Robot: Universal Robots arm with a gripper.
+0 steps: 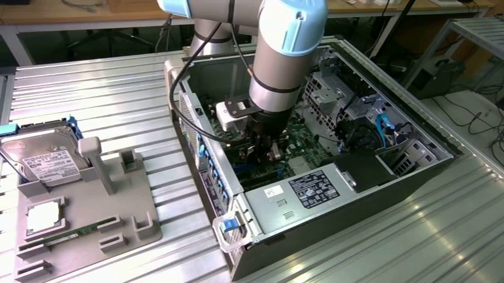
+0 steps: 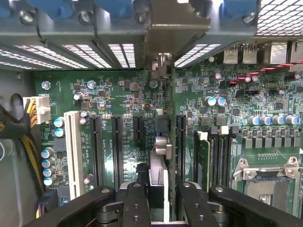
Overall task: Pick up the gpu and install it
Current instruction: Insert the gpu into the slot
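Deep inside the computer case [image 1: 260, 206], the tool [image 2: 158, 198] grips the gpu [image 2: 158, 163] edge-on above the motherboard [image 2: 118, 99] slots — slight misalignment could jam it.

The exterior view looks down at an angle from well above my arm [image 1: 275, 53], taking in the open computer case [image 1: 315, 171] and the table [image 1: 102, 88]. My wrist camera sits close inside that case, facing the motherboard [image 2: 118, 94], which both views share.

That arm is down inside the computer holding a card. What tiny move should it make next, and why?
Probably ease straight down: the tool grips the gpu edge-on over the motherboard, between two long black slots, and it looks not yet seated.
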